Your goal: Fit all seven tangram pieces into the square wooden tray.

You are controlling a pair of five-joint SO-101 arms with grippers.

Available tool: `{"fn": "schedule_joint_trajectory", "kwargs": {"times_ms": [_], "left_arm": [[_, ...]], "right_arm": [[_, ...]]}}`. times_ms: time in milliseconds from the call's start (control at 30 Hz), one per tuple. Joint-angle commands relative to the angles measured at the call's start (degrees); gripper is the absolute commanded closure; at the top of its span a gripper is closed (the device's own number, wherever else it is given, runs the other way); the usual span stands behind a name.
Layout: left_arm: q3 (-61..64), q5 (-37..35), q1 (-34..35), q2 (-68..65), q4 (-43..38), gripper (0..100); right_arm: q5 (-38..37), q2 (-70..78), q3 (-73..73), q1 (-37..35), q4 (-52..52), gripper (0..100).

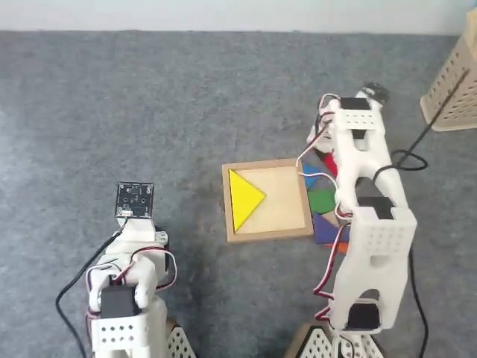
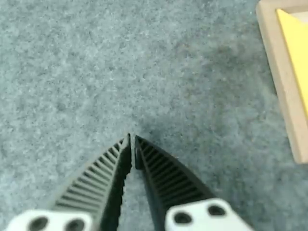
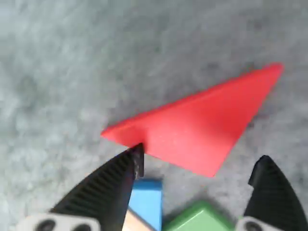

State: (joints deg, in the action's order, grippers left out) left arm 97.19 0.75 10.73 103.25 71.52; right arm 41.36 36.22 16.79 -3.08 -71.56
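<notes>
Score on the board read one from seven. The yellow triangle (image 1: 243, 198) sat flat inside the square wooden tray (image 1: 268, 236), tucked against the wall farthest from the loose pile, and the rest of the tray floor was bare wood. Just beside the tray, on the right arm's side, lay the leftovers: red triangle (image 3: 202, 120), blue piece (image 3: 147, 192), green piece (image 3: 197, 216), plus a purple piece (image 1: 328, 228) and an orange piece (image 1: 340, 246) peeking out under the arm, which hid any others. Right gripper (image 3: 200, 156) hung over the red triangle, jaws spread wide, gripping nothing. Left gripper (image 2: 132, 140) sat well away from the tray over the grey carpet (image 2: 96, 72), jaws pressed together, empty. By my reckoning, six placements were left to do. Writing? None legible anywhere.
</notes>
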Motion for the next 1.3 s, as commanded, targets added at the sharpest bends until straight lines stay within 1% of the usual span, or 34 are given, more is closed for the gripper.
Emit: {"fn": "schedule_joint_trajectory", "kwargs": {"times_ms": [0, 67, 100, 233, 267, 467, 533, 633, 733, 800, 833, 967, 1067, 1133, 1267], "left_arm": [[-0.7, -0.4, -0.2, 0.9, 0.1, 99], [-0.7, -0.4, -0.2, 0.9, 0.1, 99], [-0.7, -0.4, -0.2, 0.9, 0.1, 99], [-0.7, -0.4, -0.2, 0.9, 0.1, 99], [-0.7, -0.4, -0.2, 0.9, 0.1, 99], [-0.7, -0.4, -0.2, 0.9, 0.1, 99], [-0.7, -0.4, -0.2, 0.9, 0.1, 99], [-0.7, -0.4, -0.2, 0.9, 0.1, 99], [-0.7, -0.4, -0.2, 0.9, 0.1, 99], [-0.7, -0.4, -0.2, 0.9, 0.1, 99], [-0.7, -0.4, -0.2, 0.9, 0.1, 99], [-0.7, -0.4, -0.2, 0.9, 0.1, 99], [-0.7, -0.4, -0.2, 0.9, 0.1, 99], [-0.7, -0.4, -0.2, 0.9, 0.1, 99], [-0.7, -0.4, -0.2, 0.9, 0.1, 99]], "right_arm": [[3.2, 0.0, 1.8, 3.5, -0.7, 65.8], [2.9, 0.0, 1.8, 4.3, -1.7, 65.8], [1.5, -0.1, 1.8, 4.4, -2.7, 65.8], [-8.1, -2.4, 4.4, 2.9, -9.5, 65.6], [-11.5, -3.3, 5.2, 2.2, -11.2, 65.6], [-41.7, -9.0, 7.6, -1.5, -19.6, 65.6], [-53.1, -10.0, 7.6, -2.1, -21.1, 65.6], [-71.2, -10.3, 7.6, -0.3, -21.7, 65.7], [-85.4, -9.3, 6.4, 2.0, -21.2, 65.6], [-93.4, -7.9, 6.0, 3.3, -21.6, 65.6], [-95.9, -7.1, 5.9, 4.0, -21.1, 65.6], [-97.8, -3.6, 6.0, 6.5, -18.0, 65.2], [-101.0, -0.7, 5.9, 7.3, -17.5, 62.0], [-102.5, 0.8, 6.1, 7.5, -17.2, 61.7], [-103.1, 2.9, 6.1, 8.3, -13.1, 61.7]]}}
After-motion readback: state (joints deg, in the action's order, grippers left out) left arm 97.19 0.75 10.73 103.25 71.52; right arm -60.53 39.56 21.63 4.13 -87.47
